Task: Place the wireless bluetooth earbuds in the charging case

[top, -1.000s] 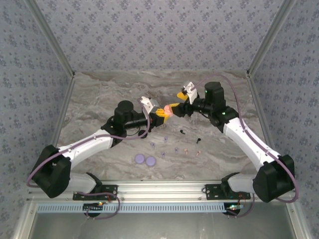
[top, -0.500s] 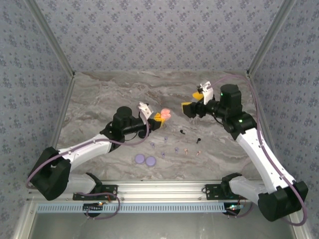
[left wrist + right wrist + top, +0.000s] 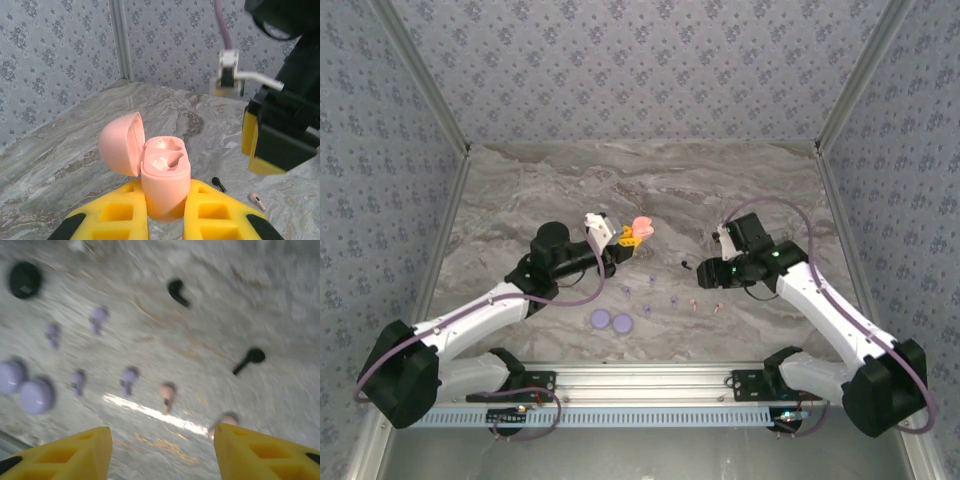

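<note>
A pale pink charging case (image 3: 165, 175) stands upright with its lid swung open to the left, and my left gripper (image 3: 166, 194) is shut on its lower body. From above, the case (image 3: 642, 226) is held over the table's middle by the left gripper (image 3: 629, 236). The earbuds lie loose on the marble: two black (image 3: 177, 291) (image 3: 249, 360), several lavender (image 3: 129, 377), and two pale pink (image 3: 167, 392) (image 3: 227, 419). My right gripper (image 3: 162, 442) hangs open just above them with nothing between its fingers; from above the right gripper (image 3: 706, 276) is beside a black bud (image 3: 687, 265).
Two round lavender discs (image 3: 601, 319) (image 3: 622, 323) lie near the front, left of the buds. A small black round piece (image 3: 25, 279) sits farther off. Patterned walls close in the marble table (image 3: 520, 200) on three sides.
The right arm has swung away from the case and dropped low over the earbuds. The left gripper, still holding the case, has drifted slightly left.
</note>
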`<control>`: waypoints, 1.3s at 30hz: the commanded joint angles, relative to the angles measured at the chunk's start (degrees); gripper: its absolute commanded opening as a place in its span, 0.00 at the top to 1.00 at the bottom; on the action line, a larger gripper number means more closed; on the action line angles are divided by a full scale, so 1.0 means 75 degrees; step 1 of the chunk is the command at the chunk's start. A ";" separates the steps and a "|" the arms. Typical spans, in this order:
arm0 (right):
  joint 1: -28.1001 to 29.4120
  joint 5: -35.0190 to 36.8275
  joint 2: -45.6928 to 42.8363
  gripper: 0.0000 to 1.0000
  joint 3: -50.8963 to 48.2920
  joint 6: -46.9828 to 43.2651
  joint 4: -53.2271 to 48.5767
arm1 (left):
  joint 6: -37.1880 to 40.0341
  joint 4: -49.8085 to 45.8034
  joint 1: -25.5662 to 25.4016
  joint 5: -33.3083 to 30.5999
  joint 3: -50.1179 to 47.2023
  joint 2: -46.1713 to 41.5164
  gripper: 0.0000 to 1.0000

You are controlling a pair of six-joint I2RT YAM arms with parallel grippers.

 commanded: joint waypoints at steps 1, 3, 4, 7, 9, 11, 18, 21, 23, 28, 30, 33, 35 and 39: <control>0.0119 0.0748 0.0437 0.50 -0.0227 0.0741 -0.0663 | 0.0162 0.0033 -0.0051 -0.0014 -0.0004 -0.0155 1.00; 0.0129 0.0814 0.0730 0.53 -0.0418 0.0899 -0.0527 | 0.0169 0.0009 -0.0052 -0.0007 0.0014 -0.0143 1.00; 0.0122 0.0803 0.0834 0.54 -0.0512 0.0955 -0.0414 | 0.0169 0.0007 -0.0045 -0.0013 0.0012 -0.0144 1.00; 0.0091 0.0849 0.1136 0.57 -0.0822 0.1160 -0.0004 | 0.0158 -0.0079 -0.0049 0.0003 0.0062 -0.0119 1.00; 0.0064 0.0843 0.1324 0.59 -0.0998 0.1278 0.0278 | 0.0157 -0.0178 -0.0053 0.0016 0.0107 -0.0142 1.00; 0.0041 0.0832 0.1457 0.61 -0.1115 0.1364 0.0525 | 0.0161 -0.0180 -0.0050 0.0024 0.0097 -0.0154 1.00; 0.0049 0.1029 0.1848 0.65 -0.1171 0.1406 0.0823 | 0.0151 -0.0216 -0.0048 0.0036 0.0117 -0.0152 1.00; 0.0034 0.1122 0.1965 0.65 -0.1170 0.1425 0.0873 | 0.0148 -0.0245 -0.0053 0.0033 0.0139 -0.0162 1.00; 0.0045 0.1182 0.2038 0.65 -0.1148 0.1414 0.0870 | 0.0155 -0.0288 -0.0053 0.0033 0.0143 -0.0181 1.00; 0.0042 0.1271 0.2167 0.65 -0.1138 0.1413 0.0813 | 0.0173 -0.0365 -0.0049 0.0001 0.0155 -0.0222 1.00; 0.0053 0.1288 0.2179 0.65 -0.1152 0.1397 0.0782 | 0.0188 -0.0380 -0.0048 -0.0008 0.0154 -0.0225 1.00; 0.0052 0.1267 0.2206 0.66 -0.1172 0.1388 0.0794 | 0.0198 -0.0379 -0.0052 -0.0028 0.0152 -0.0214 1.00; 0.0052 0.1230 0.2265 0.67 -0.1189 0.1384 0.0817 | 0.0194 -0.0402 -0.0051 -0.0025 0.0175 -0.0213 1.00; 0.0086 0.1119 0.2401 0.71 -0.1183 0.1370 0.0841 | 0.0204 -0.0409 -0.0047 -0.0026 0.0179 -0.0225 1.00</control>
